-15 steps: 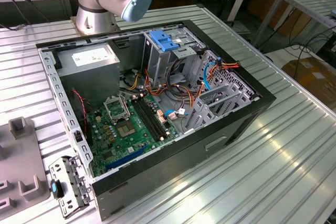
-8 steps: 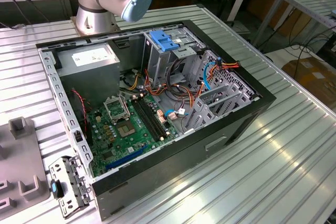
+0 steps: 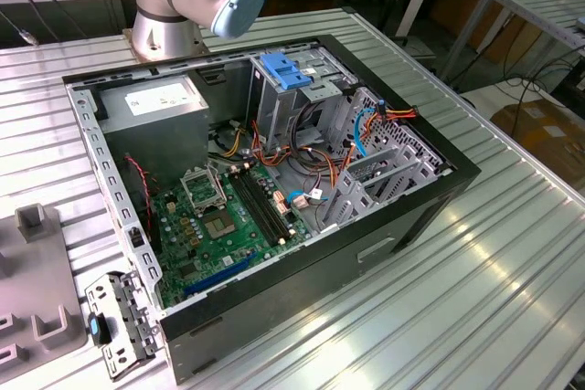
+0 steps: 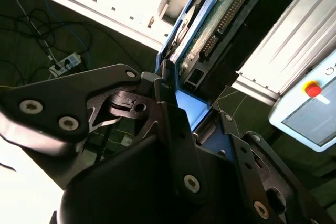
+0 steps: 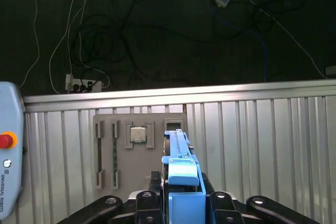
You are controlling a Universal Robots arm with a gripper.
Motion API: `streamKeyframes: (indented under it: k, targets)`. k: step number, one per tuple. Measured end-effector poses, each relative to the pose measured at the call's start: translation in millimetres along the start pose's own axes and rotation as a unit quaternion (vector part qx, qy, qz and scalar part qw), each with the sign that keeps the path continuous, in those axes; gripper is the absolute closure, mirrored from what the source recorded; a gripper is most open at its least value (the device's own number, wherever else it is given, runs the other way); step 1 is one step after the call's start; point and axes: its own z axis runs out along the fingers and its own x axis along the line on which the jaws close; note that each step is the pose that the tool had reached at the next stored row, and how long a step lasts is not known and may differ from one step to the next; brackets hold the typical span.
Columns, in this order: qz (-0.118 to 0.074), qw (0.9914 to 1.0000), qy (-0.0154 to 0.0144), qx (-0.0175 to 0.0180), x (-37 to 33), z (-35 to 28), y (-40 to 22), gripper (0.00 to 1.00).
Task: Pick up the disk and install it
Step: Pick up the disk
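Pick is done. The gripper [image 4: 182, 109] is clamped on the disk [image 4: 220, 17], one finger on each side of its blue carrier rails, and the disk sits edge-on in the first wrist view. Its green circuit-board side faces the second wrist view.

The disk is off the table [image 5: 262, 129] and held in the air. In the first wrist view the grey fixture tray [image 5: 136, 167] and its chip [image 5: 138, 135] lie beyond it, with the teach pendant [image 5: 8, 150] off to one side.

Install is left, as I judge it. In the exterior view the open computer case [image 3: 366, 246] lies on the table with the motherboard [image 3: 224, 226] exposed and the blue bracket [image 3: 285, 70] on top of the tall cage. The slotted bays [image 3: 384, 169] on the exterior view's right look vacant, though cables hide part of them.
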Motion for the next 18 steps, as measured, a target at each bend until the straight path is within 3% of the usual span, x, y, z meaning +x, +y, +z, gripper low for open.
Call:
streamKeyframes:
  k: [2,18]
  targets:
    - [0.0,1.0,0.0,0.0,-0.5,-0.2,-8.5,0.63]
    - [0.0,1.0,0.0,0.0,-1.4,-0.5,-23.5,0.63]
